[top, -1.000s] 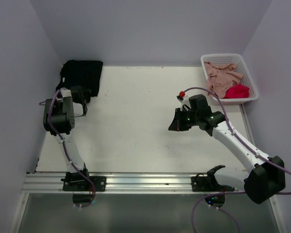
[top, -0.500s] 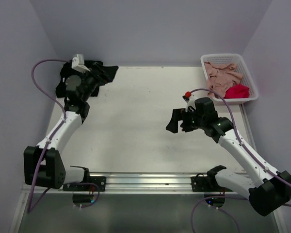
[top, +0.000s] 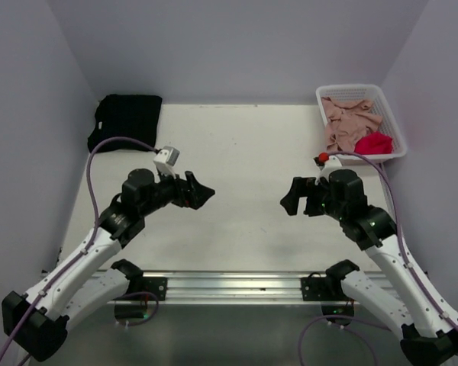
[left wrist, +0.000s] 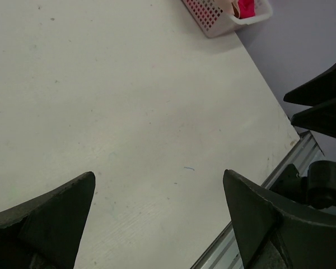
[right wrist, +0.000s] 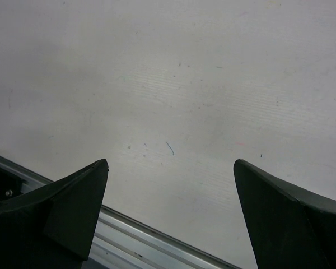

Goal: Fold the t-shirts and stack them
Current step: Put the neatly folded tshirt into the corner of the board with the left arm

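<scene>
A folded black t-shirt point(top: 125, 120) lies at the table's far left corner. In the white basket point(top: 382, 94) at the far right lie a crumpled dusty pink t-shirt point(top: 348, 120) and a bright red one point(top: 374, 142); the red one point(left wrist: 245, 7) also shows at the top of the left wrist view. My left gripper point(top: 202, 193) hovers over the middle of the table, open and empty, pointing right point(left wrist: 159, 175). Facing it from the right, my right gripper point(top: 290, 201) is open too, with only bare table between its fingers point(right wrist: 171, 162).
The white table point(top: 237, 152) is boxed in by lilac walls on three sides. A metal rail point(top: 229, 286) carrying both arm bases runs along the near edge. The right arm's fingers point(left wrist: 325, 106) show at the right edge of the left wrist view.
My left arm has swung away from the black t-shirt to the table's middle, leaving the shirt folded flat in the corner. The right gripper moved slightly up and to the right. Both grippers have opened.
</scene>
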`<state>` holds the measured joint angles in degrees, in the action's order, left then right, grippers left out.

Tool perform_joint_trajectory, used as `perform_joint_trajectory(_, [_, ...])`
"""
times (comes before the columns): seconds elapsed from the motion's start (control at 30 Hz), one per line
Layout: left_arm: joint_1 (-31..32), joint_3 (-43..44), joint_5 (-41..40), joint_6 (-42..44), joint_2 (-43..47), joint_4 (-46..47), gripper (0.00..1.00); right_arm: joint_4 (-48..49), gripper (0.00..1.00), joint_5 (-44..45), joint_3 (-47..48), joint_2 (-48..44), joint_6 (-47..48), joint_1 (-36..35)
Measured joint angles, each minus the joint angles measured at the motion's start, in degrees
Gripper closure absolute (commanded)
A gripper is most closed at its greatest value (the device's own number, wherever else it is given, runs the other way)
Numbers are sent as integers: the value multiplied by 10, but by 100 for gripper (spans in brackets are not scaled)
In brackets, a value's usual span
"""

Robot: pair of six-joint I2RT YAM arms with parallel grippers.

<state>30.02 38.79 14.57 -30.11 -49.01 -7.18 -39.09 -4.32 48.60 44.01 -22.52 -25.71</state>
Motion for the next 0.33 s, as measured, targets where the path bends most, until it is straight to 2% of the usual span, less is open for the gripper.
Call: perform_joint_trajectory(0.33, [4,-17,-19,14,98,-85,0,-30,1,31,-13,-44,-9,0])
